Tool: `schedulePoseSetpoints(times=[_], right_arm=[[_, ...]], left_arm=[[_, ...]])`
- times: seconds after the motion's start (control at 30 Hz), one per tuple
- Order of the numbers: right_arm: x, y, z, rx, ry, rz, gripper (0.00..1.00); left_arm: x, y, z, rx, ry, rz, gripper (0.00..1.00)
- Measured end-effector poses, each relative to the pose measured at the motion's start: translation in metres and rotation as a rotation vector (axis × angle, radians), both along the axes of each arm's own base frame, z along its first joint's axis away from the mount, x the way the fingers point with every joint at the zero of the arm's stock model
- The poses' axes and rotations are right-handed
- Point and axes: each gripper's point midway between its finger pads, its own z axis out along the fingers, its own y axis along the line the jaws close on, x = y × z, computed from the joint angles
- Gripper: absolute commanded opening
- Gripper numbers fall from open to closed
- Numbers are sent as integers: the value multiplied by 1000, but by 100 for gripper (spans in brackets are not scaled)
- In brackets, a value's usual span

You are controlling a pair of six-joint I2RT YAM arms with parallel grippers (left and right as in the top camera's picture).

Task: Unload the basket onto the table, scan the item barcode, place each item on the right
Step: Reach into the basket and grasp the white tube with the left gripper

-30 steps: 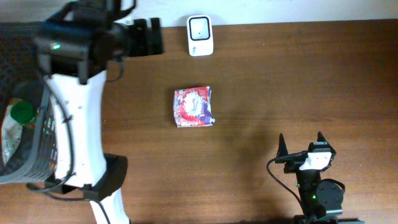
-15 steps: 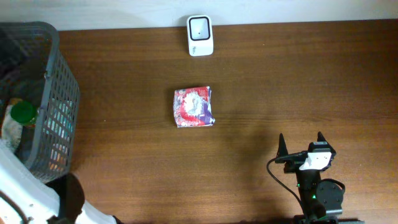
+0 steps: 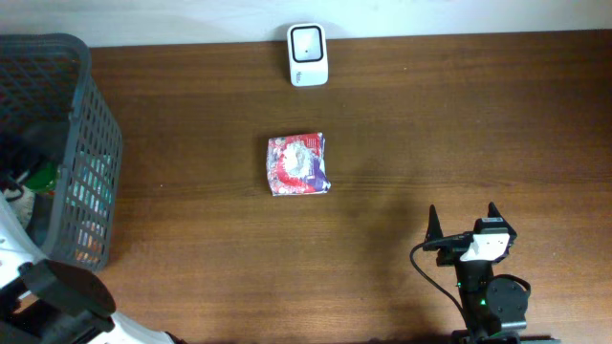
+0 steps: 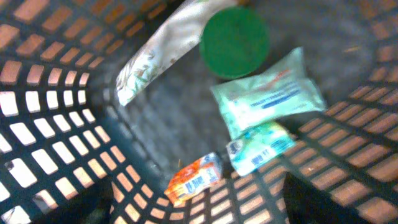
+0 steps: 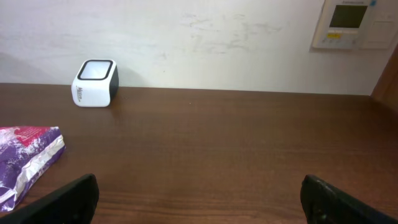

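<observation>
Brown wooden table: our packet (image 3: 298, 164) lies mid-table, apart from the white scanner (image 3: 308, 41). Our right gripper (image 3: 463, 220) stands spread, empty; our left gripper (image 4: 199, 208) hangs spread inside the basket (image 3: 91, 143), empty.

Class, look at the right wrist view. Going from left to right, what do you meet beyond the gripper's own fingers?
red and purple packet → white scanner → wall control panel
</observation>
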Motion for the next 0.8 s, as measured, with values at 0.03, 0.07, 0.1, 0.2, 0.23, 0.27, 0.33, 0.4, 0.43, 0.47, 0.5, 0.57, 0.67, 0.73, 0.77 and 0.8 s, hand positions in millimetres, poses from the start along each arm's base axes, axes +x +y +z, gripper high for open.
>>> schedulePoseSetpoints(times=[0.03, 0.07, 0.1, 0.2, 0.23, 0.27, 0.33, 0.4, 0.43, 0.47, 0.5, 0.57, 0.67, 0.73, 0.77, 0.8], right_arm=[[0, 0, 0, 0, -1, 0, 99], [0, 0, 0, 0, -1, 0, 99], [0, 0, 0, 0, -1, 0, 99], [0, 0, 0, 0, -1, 0, 99], [0, 0, 0, 0, -1, 0, 98], [0, 0, 0, 0, -1, 0, 99], [0, 0, 0, 0, -1, 0, 99], [0, 0, 0, 0, -1, 0, 99], [0, 0, 0, 0, -2, 0, 99], [0, 0, 0, 0, -1, 0, 99], [0, 0, 0, 0, -1, 0, 99], [0, 0, 0, 0, -1, 0, 99], [0, 0, 0, 0, -1, 0, 99], [0, 0, 0, 0, -1, 0, 99], [0, 0, 0, 0, -1, 0, 99], [0, 0, 0, 0, -1, 0, 99]], left_arm=[[-8, 4, -13, -14, 29, 20, 76], [-11, 9, -19, -12, 30, 34, 76], [-11, 17, -26, -4, 20, 50, 78], [-10, 45, -53, 60, -11, 100, 77], [-17, 56, -69, 117, 25, 125, 80], [-21, 63, -78, 163, 48, 130, 82], [-26, 72, -98, 229, 111, 60, 92], [-33, 71, -120, 249, 192, -70, 93], [-32, 75, -125, 274, 210, -125, 91], [-30, 78, -128, 293, 217, -155, 89], [-28, 80, -130, 311, 220, -185, 84], [-21, 87, -127, 347, 204, -207, 85], [-10, 90, -128, 325, 113, -231, 85], [-12, 92, -137, 280, 84, -235, 77], [-16, 94, -150, 251, 96, -229, 71], [-21, 97, -161, 226, 109, -225, 64]])
